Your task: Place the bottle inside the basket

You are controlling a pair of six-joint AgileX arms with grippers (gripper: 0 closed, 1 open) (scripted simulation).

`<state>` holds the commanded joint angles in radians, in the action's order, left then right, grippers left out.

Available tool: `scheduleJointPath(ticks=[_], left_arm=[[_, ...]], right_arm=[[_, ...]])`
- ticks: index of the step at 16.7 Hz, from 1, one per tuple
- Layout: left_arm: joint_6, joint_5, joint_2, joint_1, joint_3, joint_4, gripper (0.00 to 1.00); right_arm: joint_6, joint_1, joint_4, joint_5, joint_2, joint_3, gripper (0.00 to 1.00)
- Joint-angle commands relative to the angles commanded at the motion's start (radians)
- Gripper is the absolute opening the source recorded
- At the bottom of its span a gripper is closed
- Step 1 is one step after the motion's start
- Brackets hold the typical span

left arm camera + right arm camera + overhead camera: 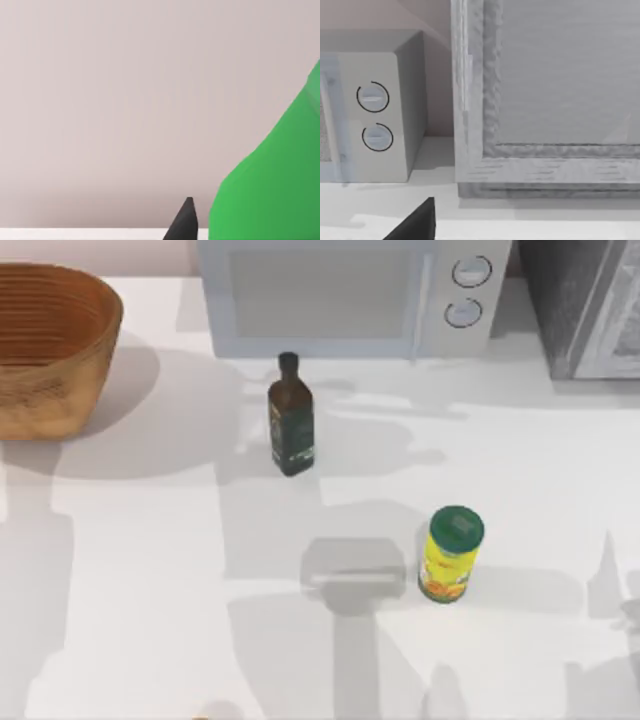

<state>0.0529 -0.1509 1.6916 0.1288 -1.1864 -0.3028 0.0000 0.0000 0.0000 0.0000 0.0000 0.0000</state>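
One bottle (270,185) beside left tool (183,224)

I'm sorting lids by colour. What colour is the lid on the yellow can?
Green, on the yellow can; the top view shows its lid best.

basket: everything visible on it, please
The basket is a large round woven wicker piece, tan-orange, with ribbed rings running around its inner wall. It stands upright and open-topped on the white table at the far left in the top view, partly cut off by the picture's left edge. What can be seen of its inside holds nothing. It casts a shadow to its right, and nothing but the table touches it.
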Motion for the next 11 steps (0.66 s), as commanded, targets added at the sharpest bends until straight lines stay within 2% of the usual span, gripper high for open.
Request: scheduleJointPath(ticks=[5,11], left_arm=[[0.0,0.0,0.0,0.0,0.0,0.0,0.98],[0.0,0.0,0.0,0.0,0.0,0.0,1.0]], right_arm=[[0.0,0.0,0.0,0.0,0.0,0.0,1.0],[0.0,0.0,0.0,0.0,0.0,0.0,1.0]])
